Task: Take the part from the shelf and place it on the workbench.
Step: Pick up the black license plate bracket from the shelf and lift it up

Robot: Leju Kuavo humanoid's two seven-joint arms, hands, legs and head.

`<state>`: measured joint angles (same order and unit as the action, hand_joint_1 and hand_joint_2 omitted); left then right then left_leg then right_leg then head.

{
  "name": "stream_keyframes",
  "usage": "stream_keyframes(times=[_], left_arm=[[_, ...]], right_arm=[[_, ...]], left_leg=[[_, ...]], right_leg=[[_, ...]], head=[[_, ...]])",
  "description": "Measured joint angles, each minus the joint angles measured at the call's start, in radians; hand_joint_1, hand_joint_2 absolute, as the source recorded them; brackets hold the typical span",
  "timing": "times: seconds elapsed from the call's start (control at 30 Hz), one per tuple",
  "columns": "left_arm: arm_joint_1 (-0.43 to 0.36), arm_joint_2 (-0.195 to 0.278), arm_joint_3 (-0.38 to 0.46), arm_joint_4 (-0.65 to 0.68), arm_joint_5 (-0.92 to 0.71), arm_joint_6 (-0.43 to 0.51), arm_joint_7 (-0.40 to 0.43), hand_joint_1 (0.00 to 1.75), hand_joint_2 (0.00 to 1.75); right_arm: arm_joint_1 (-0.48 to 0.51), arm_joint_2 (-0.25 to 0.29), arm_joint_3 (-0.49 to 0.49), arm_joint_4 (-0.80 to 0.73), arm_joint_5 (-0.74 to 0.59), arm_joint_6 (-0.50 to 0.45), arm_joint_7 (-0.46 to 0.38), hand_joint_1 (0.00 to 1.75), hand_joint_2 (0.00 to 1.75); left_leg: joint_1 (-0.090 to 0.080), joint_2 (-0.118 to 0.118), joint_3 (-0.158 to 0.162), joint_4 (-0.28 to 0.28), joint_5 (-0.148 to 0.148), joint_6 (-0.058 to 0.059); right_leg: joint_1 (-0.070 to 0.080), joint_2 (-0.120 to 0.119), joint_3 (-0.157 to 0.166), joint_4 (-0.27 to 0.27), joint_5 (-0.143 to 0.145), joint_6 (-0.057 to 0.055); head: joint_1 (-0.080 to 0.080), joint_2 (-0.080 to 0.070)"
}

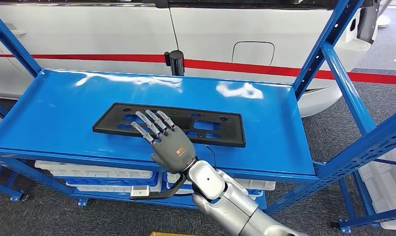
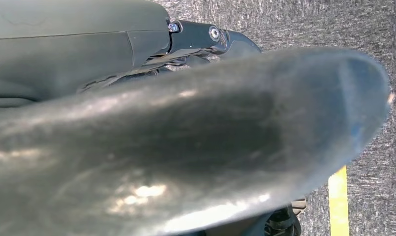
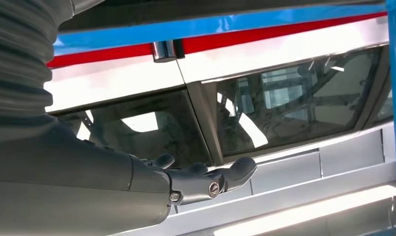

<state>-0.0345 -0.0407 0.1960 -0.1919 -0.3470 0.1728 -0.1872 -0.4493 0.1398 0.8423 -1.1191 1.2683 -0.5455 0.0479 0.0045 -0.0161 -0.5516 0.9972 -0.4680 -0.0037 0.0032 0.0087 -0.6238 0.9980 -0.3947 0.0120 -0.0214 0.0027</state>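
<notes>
Head view: a white car [image 1: 137, 34] behind a red barrier belt fills the background behind a blue shelf [image 1: 48, 118]. The shelf's top deck is a wide blue tray, and on its middle lies the part [image 1: 225, 129], a flat black rectangular plate with cut-outs, its long side running across the deck. The right arm [image 1: 225, 194] rises from below, and the right hand [image 1: 167, 143] is over the near edge of the part, palm down, fingers [image 1: 147, 123] apart and stretched out over the plate, holding nothing; whether they touch it cannot be told. White trays [image 1: 92, 172] sit on the lower shelf level.

The right wrist view looks past the hand [image 3: 200, 179] at the car's window and a blue shelf beam. In the left wrist view the left hand [image 2: 186, 147] is a blurred grey mass above grey carpet [image 2: 333, 29]; its fingers' state cannot be told.
</notes>
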Motion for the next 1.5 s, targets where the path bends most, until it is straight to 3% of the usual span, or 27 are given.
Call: stream_keyframes(times=[0.23, 0.47, 0.93, 1.33, 1.5], left_arm=[[-0.002, -0.002, 0.001, 0.0, -0.025, -0.006, 0.002, 0.0, 0.0], [-0.008, -0.003, 0.001, 0.0, -0.046, -0.012, 0.01, 0.0, 0.0], [-0.027, -0.007, -0.002, -0.001, -0.091, -0.024, 0.029, 0.0, 0.0], [-0.032, -0.009, -0.004, -0.001, -0.109, -0.026, 0.031, 0.0, 0.0], [-0.039, -0.009, -0.004, -0.001, -0.121, -0.028, 0.039, 0.0, 0.0]], right_arm=[[-0.009, 0.018, 0.006, 0.089, -0.043, 0.021, 0.018, 0.0, 1.75], [-0.048, 0.05, -0.007, 0.237, -0.076, -0.029, 0.02, 0.0, 1.75], [-0.123, 0.081, -0.078, 0.408, 0.01, -0.14, 0.076, 0.0, 1.75], [-0.125, 0.085, -0.169, 0.426, 0.093, -0.142, 0.088, 0.0, 1.75], [-0.163, 0.091, -0.183, 0.503, 0.158, -0.074, 0.176, 0.0, 1.75]], left_leg=[[0.0, 0.0, 0.0, 0.0, 0.0, 0.0], [0.0, 0.0, 0.0, 0.0, 0.0, 0.0], [0.0, 0.0, 0.0, 0.0, 0.0, 0.0], [0.0, 0.0, 0.0, 0.0, 0.0, 0.0], [0.0, 0.0, 0.001, 0.0, 0.0, 0.0]], right_leg=[[0.0, 0.0, 0.0, 0.0, 0.0, 0.0], [0.0, 0.0, 0.0, 0.0, 0.0, 0.0], [0.0, 0.0, 0.0, 0.0, 0.0, 0.0], [0.0, 0.0, 0.0, 0.0, 0.0, 0.0], [0.0, 0.0, 0.001, 0.0, 0.0, 0.0]], head=[[0.0, 0.0], [0.0, 0.0], [0.0, 0.0], [0.0, 0.0], [0.0, 0.0]])
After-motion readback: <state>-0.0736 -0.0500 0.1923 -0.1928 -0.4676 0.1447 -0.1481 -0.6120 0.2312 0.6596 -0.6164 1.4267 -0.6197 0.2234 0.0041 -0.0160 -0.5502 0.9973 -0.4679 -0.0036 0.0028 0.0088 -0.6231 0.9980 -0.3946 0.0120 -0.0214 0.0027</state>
